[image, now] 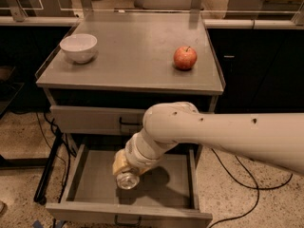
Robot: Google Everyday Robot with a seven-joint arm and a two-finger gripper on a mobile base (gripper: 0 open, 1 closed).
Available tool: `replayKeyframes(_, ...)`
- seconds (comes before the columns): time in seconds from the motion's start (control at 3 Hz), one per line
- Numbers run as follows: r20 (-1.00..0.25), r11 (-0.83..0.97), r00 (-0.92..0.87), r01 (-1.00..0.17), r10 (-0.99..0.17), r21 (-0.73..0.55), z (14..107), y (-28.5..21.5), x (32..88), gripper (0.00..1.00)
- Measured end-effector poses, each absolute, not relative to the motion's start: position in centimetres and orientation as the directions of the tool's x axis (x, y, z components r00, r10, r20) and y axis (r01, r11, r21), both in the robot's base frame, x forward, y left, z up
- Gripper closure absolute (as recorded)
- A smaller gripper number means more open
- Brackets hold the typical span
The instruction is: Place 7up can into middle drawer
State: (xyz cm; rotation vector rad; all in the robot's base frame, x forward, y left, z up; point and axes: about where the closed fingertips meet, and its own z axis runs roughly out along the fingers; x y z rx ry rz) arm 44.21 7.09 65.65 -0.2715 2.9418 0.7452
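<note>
The middle drawer [90, 186] is pulled open below the cabinet top, with a flat grey floor and low side walls. My gripper [125, 171] reaches down into it from the right on a white arm. The 7up can [128, 180] lies at the gripper's tip, its shiny metal end facing the camera, low over the middle of the drawer floor. The gripper's fingers are hidden behind the wrist and the can.
A white bowl [79, 47] stands at the left of the cabinet top [133, 56] and a red apple [185, 58] at the right. The upper drawer front [90, 119] with a black handle is closed. Cables lie on the floor on both sides.
</note>
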Motion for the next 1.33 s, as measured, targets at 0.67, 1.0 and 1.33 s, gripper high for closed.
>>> replayKeyframes(0.67, -0.092, 0.893, -0.994, -0.089, -0.054, 0.441, 59.2, 7.0, 45.3, 1.00)
replayKeyframes(1.0, -0.057, 0.902, -0.998, -0.032, -0.008, 0.431, 55.7, 6.9, 45.9, 1.00)
replayKeyframes(1.33, -0.057, 0.902, -0.998, -0.032, -0.008, 0.431, 55.7, 6.9, 45.9, 1.00)
